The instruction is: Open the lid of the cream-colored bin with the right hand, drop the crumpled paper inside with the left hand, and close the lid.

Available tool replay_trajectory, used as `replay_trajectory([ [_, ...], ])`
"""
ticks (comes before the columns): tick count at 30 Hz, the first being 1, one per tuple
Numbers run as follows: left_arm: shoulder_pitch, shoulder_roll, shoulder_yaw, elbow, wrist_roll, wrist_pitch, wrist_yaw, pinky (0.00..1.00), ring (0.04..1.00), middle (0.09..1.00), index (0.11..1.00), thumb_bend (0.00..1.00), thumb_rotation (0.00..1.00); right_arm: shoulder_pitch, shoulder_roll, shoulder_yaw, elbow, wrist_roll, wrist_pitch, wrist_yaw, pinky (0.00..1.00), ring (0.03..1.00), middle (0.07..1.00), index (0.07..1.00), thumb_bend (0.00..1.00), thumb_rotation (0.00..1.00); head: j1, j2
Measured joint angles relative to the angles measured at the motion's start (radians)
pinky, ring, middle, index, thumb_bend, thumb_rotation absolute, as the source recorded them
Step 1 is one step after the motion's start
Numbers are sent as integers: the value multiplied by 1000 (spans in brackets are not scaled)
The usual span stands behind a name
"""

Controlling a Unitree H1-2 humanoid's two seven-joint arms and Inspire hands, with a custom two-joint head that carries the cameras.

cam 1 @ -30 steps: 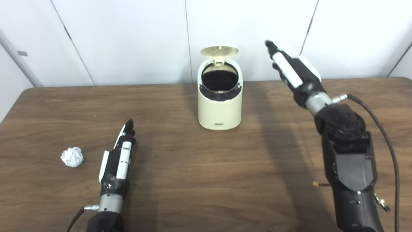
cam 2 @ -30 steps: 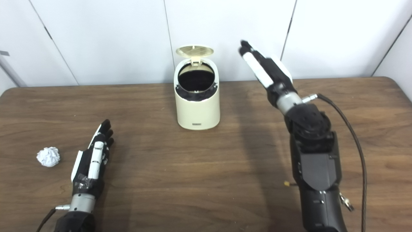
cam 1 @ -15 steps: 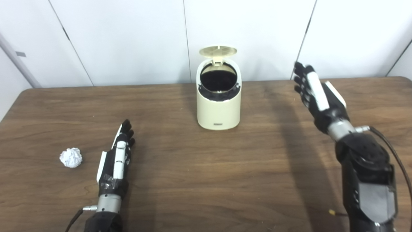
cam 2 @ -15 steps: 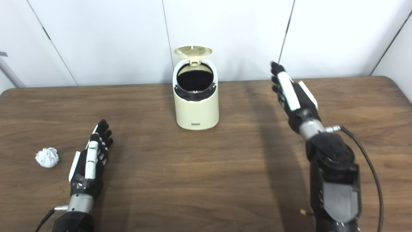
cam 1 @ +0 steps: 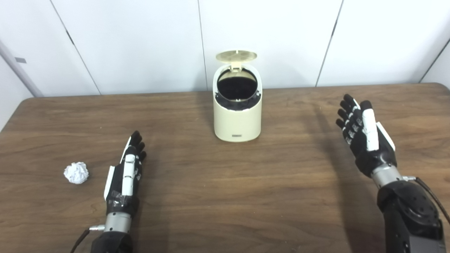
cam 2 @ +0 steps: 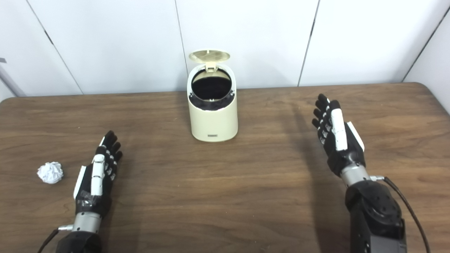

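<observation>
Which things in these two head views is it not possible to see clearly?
- Inside of the bin: both views show only a dark opening; shadow hides any contents.
- Small label low on the bin's front: too small to read.
- Left hand palm: turned away, so unseen.
- Right hand forearm: cut off by the bottom edge.
- Far side of the paper: hidden by itself.

bin (cam 1: 237, 121): cream, black inside
lid (cam 1: 236, 56): cream, faint ribbed underside
crumpled paper (cam 1: 76, 173): white
left hand (cam 1: 126, 175): black with white strips
right hand (cam 1: 364, 137): black with white strips
worktop (cam 1: 225, 196): dark brown wood grain
wall (cam 1: 140, 42): white, dark seams
</observation>
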Motion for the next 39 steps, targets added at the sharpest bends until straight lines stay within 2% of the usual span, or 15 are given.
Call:
replay_trajectory([
  [9, -1, 0, 5, 1, -17, 1, -1, 1000, 1000, 1000, 1000, 477, 915, 37, 21, 13, 61, 38, -114, -34, 1000, 1000, 1000, 977, 548, 1000, 2, 9],
  [16, -5, 2, 4, 4, -19, 1, -6, 1000, 1000, 1000, 1000, 501, 908, 70, 33, 58, 71, 1, -214, -68, 1000, 1000, 1000, 973, 543, 1000, 11, 15],
  [21, -5, 2, 7, 4, -19, 3, -6, 1000, 1000, 1000, 1000, 505, 901, 98, 50, 64, 94, -18, -272, -103, 1000, 1000, 1000, 954, 533, 987, 15, 18],
  [29, -7, 2, 7, 4, -19, 8, -5, 1000, 1000, 1000, 998, 507, 907, 123, 61, 91, 95, -47, -318, -121, 1000, 1000, 1000, 969, 541, 1000, 29, 28],
  [35, -7, 3, 9, 4, -17, 8, -4, 1000, 1000, 1000, 1000, 508, 914, 137, 59, 99, 94, -59, -328, -130, 1000, 1000, 1000, 967, 564, 1000, 40, 32],
  [39, -7, 3, 9, 5, -17, 8, -4, 1000, 1000, 1000, 999, 512, 911, 140, 58, 102, 94, -59, -350, -132, 1000, 1000, 1000, 961, 542, 1000, 46, 37],
])
